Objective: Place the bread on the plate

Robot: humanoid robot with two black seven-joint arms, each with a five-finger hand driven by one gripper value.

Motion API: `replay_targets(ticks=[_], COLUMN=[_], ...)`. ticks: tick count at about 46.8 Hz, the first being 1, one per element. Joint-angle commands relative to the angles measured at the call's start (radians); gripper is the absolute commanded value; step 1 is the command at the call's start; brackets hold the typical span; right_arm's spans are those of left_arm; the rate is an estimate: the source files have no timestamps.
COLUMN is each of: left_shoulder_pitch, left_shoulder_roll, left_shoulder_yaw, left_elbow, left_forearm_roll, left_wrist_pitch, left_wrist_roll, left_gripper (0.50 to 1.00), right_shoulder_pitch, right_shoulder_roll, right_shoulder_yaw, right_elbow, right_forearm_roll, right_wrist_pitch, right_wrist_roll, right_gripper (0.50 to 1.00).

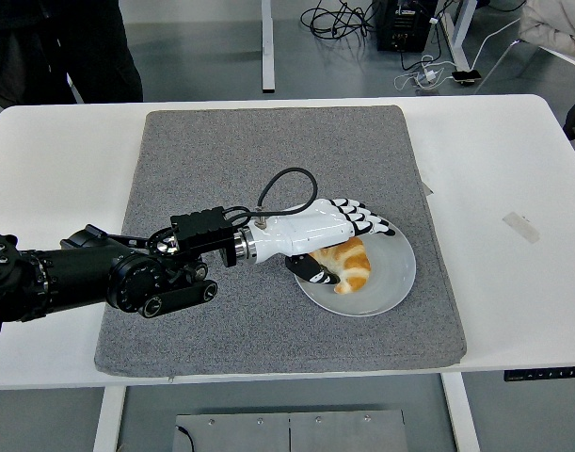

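Note:
A golden croissant-shaped bread (348,266) lies on the white round plate (392,273), which sits on the grey mat at centre right. My left hand (348,231) is over the plate's left part, just above and behind the bread. Its white fingers (367,218) are stretched out flat and spread, and its thumb (311,271) sits beside the bread's left end. The hand holds nothing. The black left arm reaches in from the left edge across the mat. My right arm is out of sight.
The grey mat (221,169) covers the table's middle. A small strip of clear tape (520,227) lies on the white table at right. A person in dark clothes (80,47) stands beyond the table's far left. Cables and a power strip lie on the floor behind.

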Motion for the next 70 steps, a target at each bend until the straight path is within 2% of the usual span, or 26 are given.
replay_targets(ticks=[1,6,9,21,29,44,54,63,70], left_shoulder_pitch=[-0.006,-0.016,-0.022,-0.03,-0.012,0.037,0.105,0.171,0.221], left_shoulder_roll=[0.001,0.007,0.014,0.079,0.113,0.216,0.287,0.317,0.32], left_shoulder_yaw=[-0.009,-0.054,-0.067,-0.202,-0.331,-0.512,-0.621,-0.718,-0.796], left_elbow=[-0.009,-0.018,-0.025,-0.055,-0.057,-0.057,-0.057,-0.057,-0.042], left_forearm_roll=[-0.006,-0.053,-0.079,-0.179,-0.237,-0.5,-0.675,-0.731,-0.82], left_wrist_pitch=[-0.002,-0.005,-0.026,-0.201,-0.291,-0.301,-0.302,-0.302,-0.325], left_wrist_roll=[-0.009,-0.049,-0.066,-0.066,-0.066,-0.066,-0.066,-0.066,-0.066], left_gripper=[0.955,0.958,0.96,0.96,0.958,0.96,0.96,0.96,0.96], right_shoulder_pitch=[0.0,0.0,0.0,0.0,0.0,0.0,0.0,0.0,0.0], right_shoulder_roll=[0.0,0.0,0.0,0.0,0.0,0.0,0.0,0.0,0.0], right_shoulder_yaw=[0.001,-0.001,0.001,0.001,-0.001,-0.001,-0.001,0.001,-0.001], right_elbow=[0.0,0.0,0.0,0.0,0.0,0.0,0.0,0.0,0.0], right_forearm_roll=[0.0,0.0,0.0,0.0,0.0,0.0,0.0,0.0,0.0], right_wrist_pitch=[0.0,0.0,0.0,0.0,0.0,0.0,0.0,0.0,0.0], right_wrist_roll=[0.0,0.0,0.0,0.0,0.0,0.0,0.0,0.0,0.0], right_gripper=[1.0,1.0,1.0,1.0,1.0,1.0,1.0,1.0,1.0])
